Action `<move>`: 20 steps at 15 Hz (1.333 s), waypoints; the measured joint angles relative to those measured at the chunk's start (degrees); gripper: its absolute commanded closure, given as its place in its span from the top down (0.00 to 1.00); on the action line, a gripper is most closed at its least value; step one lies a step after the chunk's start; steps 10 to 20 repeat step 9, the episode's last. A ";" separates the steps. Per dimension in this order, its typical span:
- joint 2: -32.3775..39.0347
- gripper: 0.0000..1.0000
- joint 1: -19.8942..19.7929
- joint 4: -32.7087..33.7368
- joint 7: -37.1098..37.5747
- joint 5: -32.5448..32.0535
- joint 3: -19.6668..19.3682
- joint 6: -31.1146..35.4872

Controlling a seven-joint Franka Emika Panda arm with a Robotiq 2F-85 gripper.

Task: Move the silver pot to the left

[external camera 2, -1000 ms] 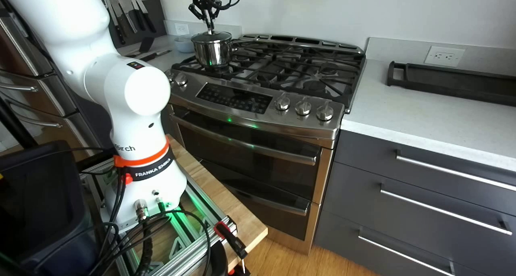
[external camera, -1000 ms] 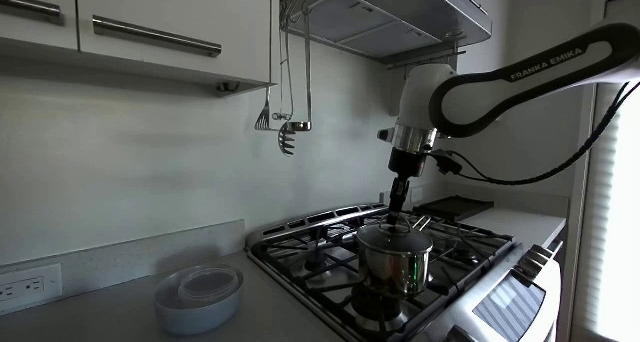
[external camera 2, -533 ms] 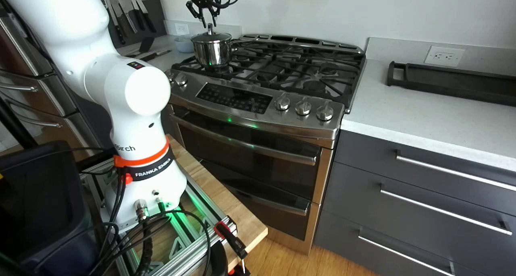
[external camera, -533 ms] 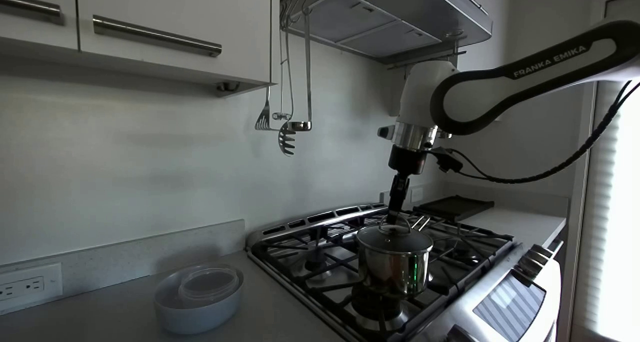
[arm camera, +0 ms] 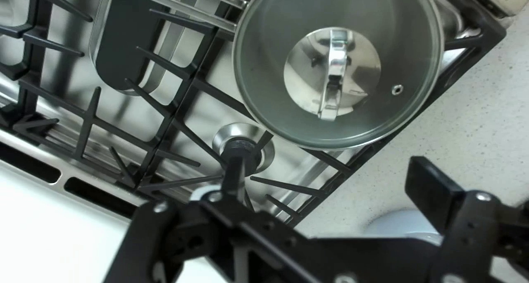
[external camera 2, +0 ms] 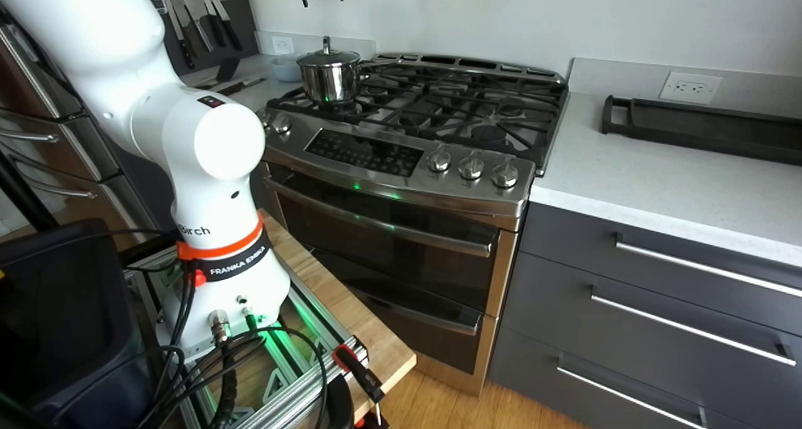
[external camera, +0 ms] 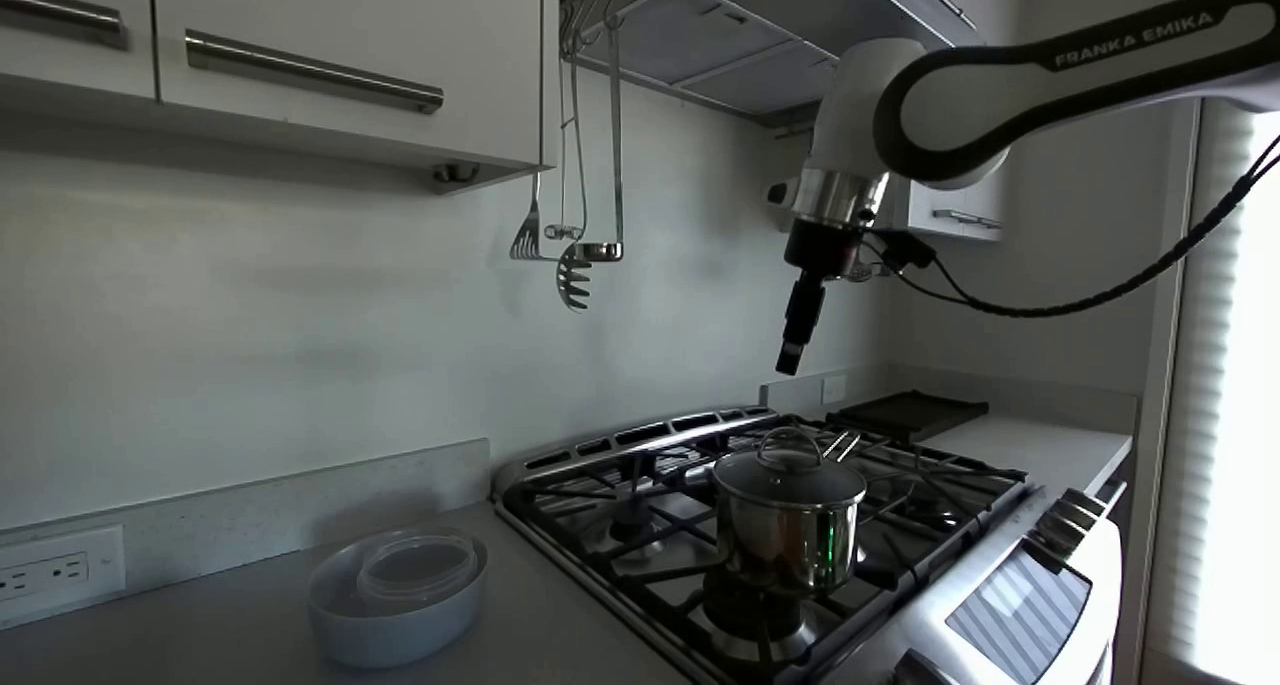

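Note:
The silver pot (external camera: 785,545) stands upright on a front burner of the gas stove, nearest the counter that bears the pale dish, and it shows in both exterior views, as does its lid. A glass lid (arm camera: 264,76) with a looped metal handle (arm camera: 337,60) covers it. Well above that handle, my gripper (external camera 2: 323,0) hangs with its fingers spread wide and nothing between them. From the wrist view the gripper (arm camera: 326,165) looks down past the lid, both fingertips clear of it. In an exterior view the gripper (external camera: 789,358) appears edge-on over the pot.
Black grates (external camera 2: 438,97) cover the stove top. A pale round dish (external camera: 395,625) with a clear container inside sits on the adjoining counter. A black griddle (external camera 2: 708,128) lies on the opposite counter. Utensils (external camera: 598,253) hang below the range hood (external camera: 740,50), close to the arm.
A second ago my gripper was shut at the lid's handle. It has opened, let go and risen well above the pot. The pot has stayed where it was.

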 measured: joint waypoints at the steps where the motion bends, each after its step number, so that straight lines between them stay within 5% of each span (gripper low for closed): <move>1: -0.13 1.00 -0.03 1.56 -0.38 0.00 -0.27 -1.81; 7: 0.11 1.00 -0.04 8.03 -2.12 1.20 -1.32 -7.86; 20: 0.22 1.00 -0.03 8.54 -2.39 1.31 -1.37 -8.11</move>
